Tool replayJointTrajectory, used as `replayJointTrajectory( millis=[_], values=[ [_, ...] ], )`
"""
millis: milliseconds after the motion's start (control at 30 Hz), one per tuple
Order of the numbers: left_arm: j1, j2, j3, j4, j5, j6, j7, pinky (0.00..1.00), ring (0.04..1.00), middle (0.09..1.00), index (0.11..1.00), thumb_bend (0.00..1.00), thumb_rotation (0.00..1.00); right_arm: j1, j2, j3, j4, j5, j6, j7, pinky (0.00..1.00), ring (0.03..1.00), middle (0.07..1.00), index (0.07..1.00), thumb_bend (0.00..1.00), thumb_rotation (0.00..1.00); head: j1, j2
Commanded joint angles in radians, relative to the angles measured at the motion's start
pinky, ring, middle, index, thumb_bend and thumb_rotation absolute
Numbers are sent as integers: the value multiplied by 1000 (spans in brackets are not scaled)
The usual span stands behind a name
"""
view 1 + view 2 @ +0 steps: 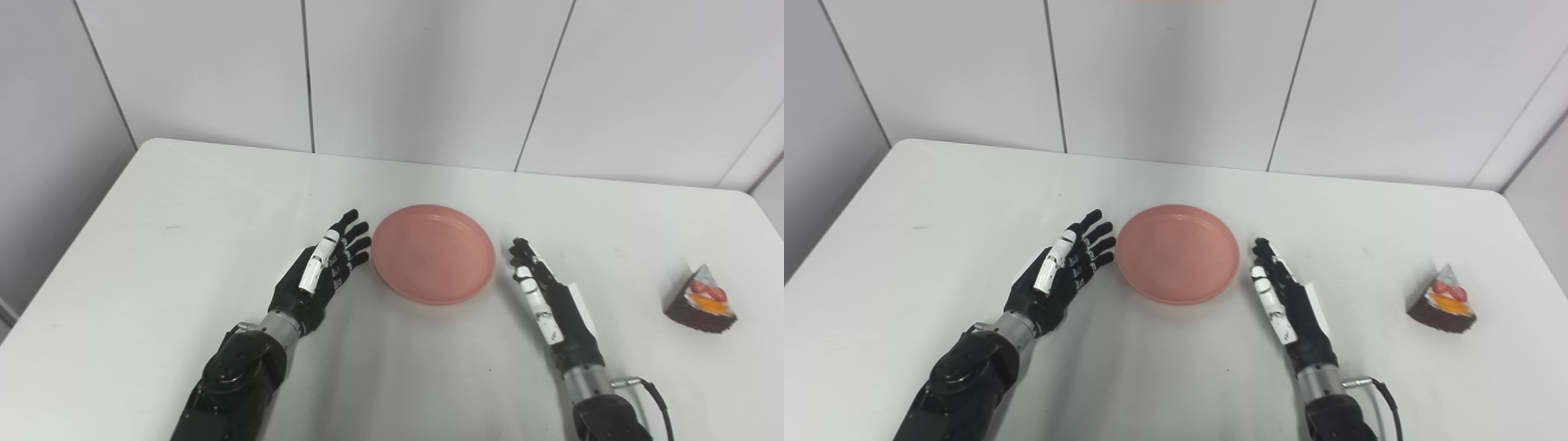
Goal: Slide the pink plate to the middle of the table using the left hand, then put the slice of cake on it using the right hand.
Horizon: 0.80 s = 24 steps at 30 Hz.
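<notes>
— Where do we see the pink plate [433, 253]?
— Between our hands on the worktop [184, 202] — left hand [321, 269] and right hand [548, 297] both spread, holding nothing; the cake slice [701, 300] sits well right of the right hand.

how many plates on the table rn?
1. The pink plate sits near the middle of the table, between the open left hand and open right hand. Nothing appears hidden.

Both forearms cut off at bottom edge
</notes>
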Motion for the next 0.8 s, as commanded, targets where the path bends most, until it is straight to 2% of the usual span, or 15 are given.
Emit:
replayJointTrajectory(
  millis=[0, 367, 600, 767],
  values=[
    [43, 8, -20, 20, 11, 80, -23, 920, 939, 960, 956, 384, 1000, 13, 12, 19, -8, -7, 39, 16, 857, 903, 912, 913, 228, 1000, -11, 0],
    [48, 14, 2, 38, 11, 73, -53, 918, 939, 959, 956, 376, 1000, 6, 15, 28, 11, -19, 14, 0, 860, 911, 920, 921, 249, 1000, -54, 0],
    [49, 20, 2, 46, 20, 64, -56, 927, 940, 959, 954, 374, 1000, 5, 21, 13, -23, -67, 16, -52, 888, 928, 918, 926, 292, 1000, -88, -2],
    [55, 25, 1, 38, 43, 58, -45, 929, 939, 958, 950, 376, 1000, -8, -7, 30, -119, -246, 50, -104, 852, 900, 911, 920, 415, 1000, -124, -3]
  ],
)
